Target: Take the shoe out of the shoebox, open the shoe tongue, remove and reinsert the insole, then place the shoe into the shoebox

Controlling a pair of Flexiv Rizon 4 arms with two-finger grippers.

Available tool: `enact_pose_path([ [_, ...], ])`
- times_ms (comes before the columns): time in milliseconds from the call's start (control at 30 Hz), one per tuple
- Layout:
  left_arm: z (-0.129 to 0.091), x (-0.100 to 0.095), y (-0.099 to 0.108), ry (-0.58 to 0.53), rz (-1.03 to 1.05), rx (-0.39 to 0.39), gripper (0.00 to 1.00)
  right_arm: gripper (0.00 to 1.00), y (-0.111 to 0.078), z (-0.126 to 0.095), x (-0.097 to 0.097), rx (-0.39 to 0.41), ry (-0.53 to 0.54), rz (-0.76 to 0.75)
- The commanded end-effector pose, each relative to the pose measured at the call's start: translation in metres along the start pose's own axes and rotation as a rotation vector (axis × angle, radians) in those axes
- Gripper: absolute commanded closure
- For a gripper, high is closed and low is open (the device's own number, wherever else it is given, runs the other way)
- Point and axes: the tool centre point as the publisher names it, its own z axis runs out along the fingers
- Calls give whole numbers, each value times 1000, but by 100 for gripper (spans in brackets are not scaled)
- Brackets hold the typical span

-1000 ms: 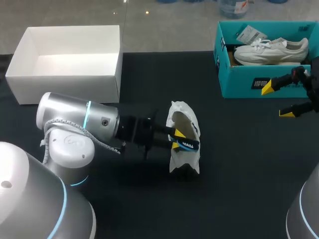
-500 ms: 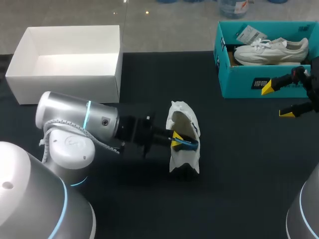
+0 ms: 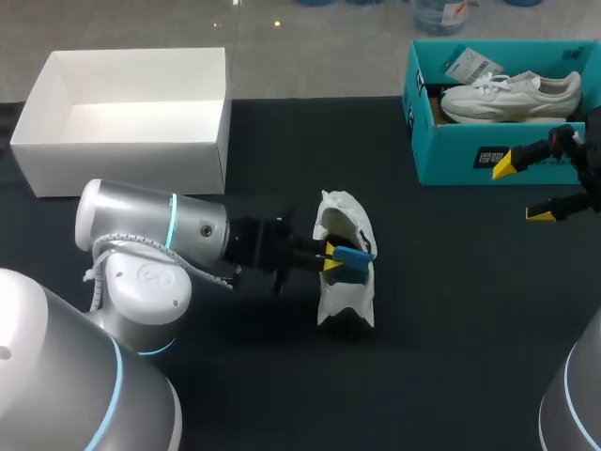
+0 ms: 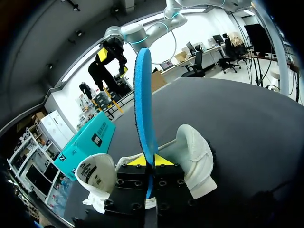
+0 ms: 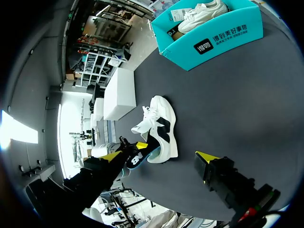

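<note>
Item: your left hand point(image 3: 331, 260) clamped on blue insole point(image 4: 142, 109), edgewise probably to clear the collar of the white shoe point(image 3: 343, 293), frame centre; right hand point(image 3: 522, 190) spread, beside teal shoebox point(image 3: 451, 155), upper right.

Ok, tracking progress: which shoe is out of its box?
The white shoe mid-table, where the left tool grips a blue insole; the other shoe lies in the teal box.

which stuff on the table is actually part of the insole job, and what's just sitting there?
In the job: shoe mid-table; blue insole, pinched in the left gripper; teal shoebox.
Lying about: white box; second shoe inside the teal shoebox. The right gripper hangs open beside that box.
</note>
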Motion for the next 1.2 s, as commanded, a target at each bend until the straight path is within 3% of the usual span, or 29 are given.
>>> enact_pose_path([
  [33,4,3,-1,-16,3,-5,100,0,-1,0,0,-1,-4,1],
  [67,2,3,-4,-16,3,-4,97,0,-1,0,0,-1,-4,1],
  [100,0,4,-7,-15,5,2,75,0,-1,0,0,-1,-4,1],
  [200,-8,5,-16,-10,25,17,56,0,-1,0,0,-1,-4,1],
  [333,-15,6,-28,-7,48,44,62,0,-1,0,0,-1,-4,1],
  [433,-16,9,-34,3,56,57,78,0,-1,0,0,-1,-4,1],
  [600,-15,16,-40,46,66,60,86,0,-1,0,0,-1,-4,1],
  [633,-14,17,-40,51,66,58,90,0,-1,0,0,-1,-4,1],
  [667,-12,18,-39,56,64,56,100,0,-1,0,0,-1,-4,1],
  [1200,13,7,-12,9,48,7,100,0,-1,0,0,-1,-4,1],
])
